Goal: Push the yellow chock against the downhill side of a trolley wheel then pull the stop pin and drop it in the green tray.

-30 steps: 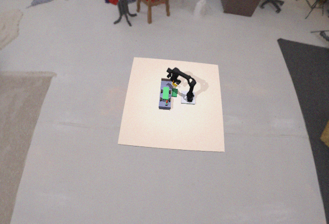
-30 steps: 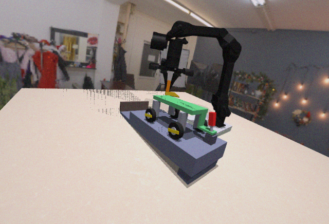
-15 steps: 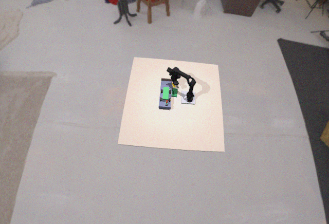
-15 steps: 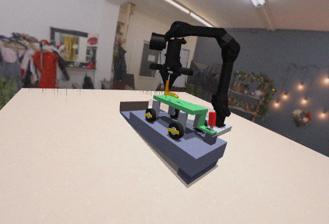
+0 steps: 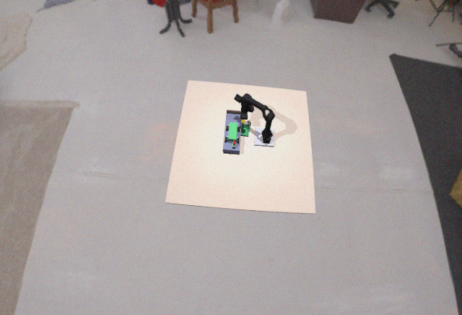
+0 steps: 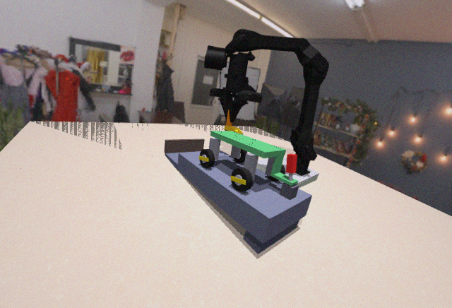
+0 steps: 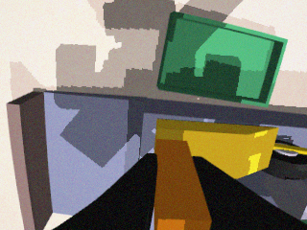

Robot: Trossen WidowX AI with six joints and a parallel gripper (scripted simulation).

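My gripper (image 7: 172, 165) is shut on the orange handle (image 7: 179, 198) of the yellow chock (image 7: 221, 148) and holds it above the low end of the ramp (image 6: 237, 191). In the exterior view the gripper (image 6: 233, 111) hangs over the far side of the green-decked trolley (image 6: 248, 145), with the chock (image 6: 232, 126) showing just behind the deck. A black wheel (image 7: 291, 163) with a yellow mark lies just right of the chock in the wrist view. The red-headed stop pin (image 6: 291, 164) stands at the trolley's uphill end. The green tray (image 7: 221, 60) lies on the mat beside the ramp.
A dark end wall (image 6: 183, 145) closes the ramp's low end. The arm's base (image 5: 265, 139) stands on a white plate right of the ramp. The ramp and tray (image 5: 245, 129) sit near the middle of the cream mat.
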